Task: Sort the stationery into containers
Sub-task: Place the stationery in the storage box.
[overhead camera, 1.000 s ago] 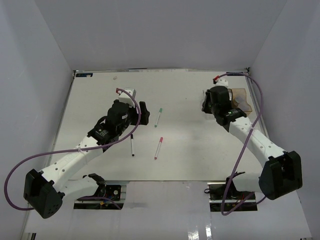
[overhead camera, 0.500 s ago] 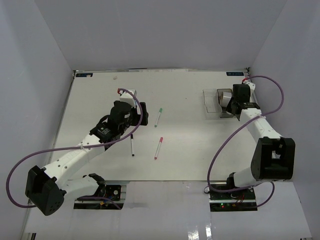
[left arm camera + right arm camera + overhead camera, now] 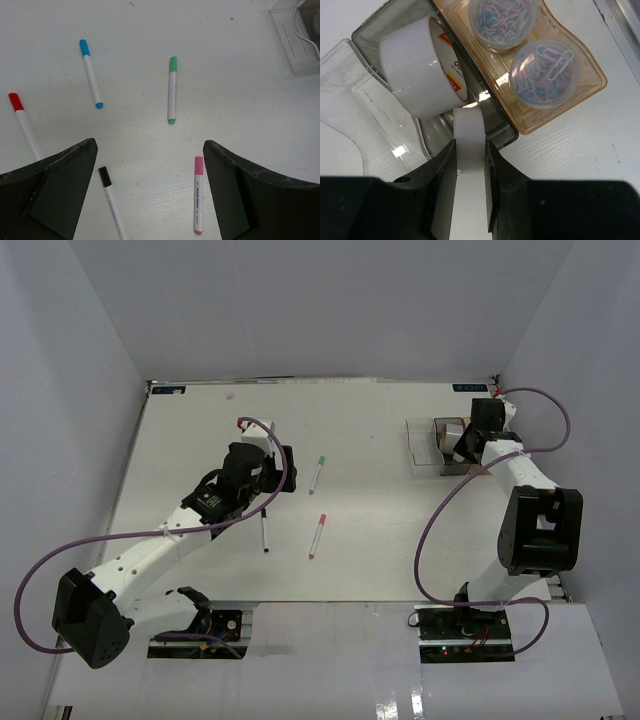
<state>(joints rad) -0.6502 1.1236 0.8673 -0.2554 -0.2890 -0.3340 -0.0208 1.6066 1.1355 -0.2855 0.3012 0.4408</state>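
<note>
My left gripper (image 3: 150,192) is open and empty above the table, also seen from the top (image 3: 283,465). Under it lie marker pens: blue cap (image 3: 91,73), green cap (image 3: 172,90), red cap (image 3: 24,125), black cap (image 3: 111,200) and pink cap (image 3: 198,200). From the top I see the green (image 3: 318,473), pink (image 3: 317,535) and black (image 3: 265,533) pens. My right gripper (image 3: 469,145) is shut on a thin pale tape roll (image 3: 467,125) above the smoky grey bin (image 3: 372,27). That bin holds a big white tape roll (image 3: 417,70). The clear bin (image 3: 365,100) sits beside it.
The amber bin (image 3: 590,82) holds two round tubs of coloured paper clips (image 3: 545,72). The joined bins (image 3: 425,445) stand at the back right, close to the side wall. The clear bin's corner shows in the left wrist view (image 3: 300,45).
My right arm has swung from the left side of the bins to their right side, near the wall, with the tape roll. The left arm has barely moved.
</note>
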